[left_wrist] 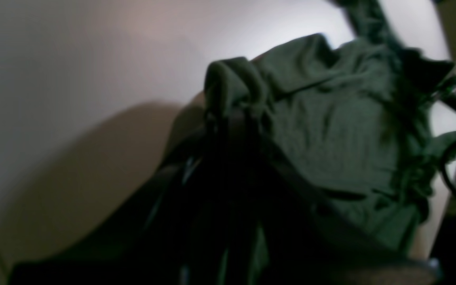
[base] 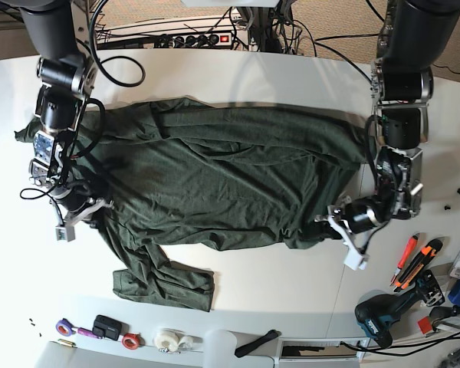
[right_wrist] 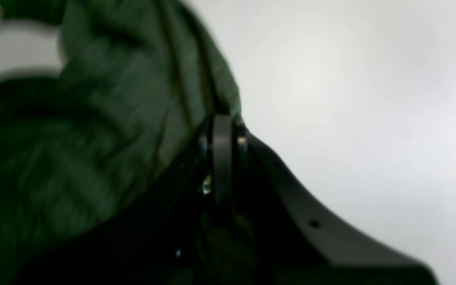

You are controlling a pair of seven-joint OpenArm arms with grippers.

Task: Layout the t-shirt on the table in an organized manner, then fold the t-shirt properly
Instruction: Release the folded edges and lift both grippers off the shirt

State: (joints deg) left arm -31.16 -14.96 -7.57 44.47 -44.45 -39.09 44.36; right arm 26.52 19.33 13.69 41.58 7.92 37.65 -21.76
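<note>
the shirt (base: 215, 176) is lying lengthwise between both grippers, left (base: 331, 221) and right (base: 90, 205), each pinching an opposite end.

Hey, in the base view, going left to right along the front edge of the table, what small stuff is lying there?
Purple tape roll → small black device → red-and-white roll → white tape roll → black strap → cordless drill, with the orange cutters behind it.
</note>
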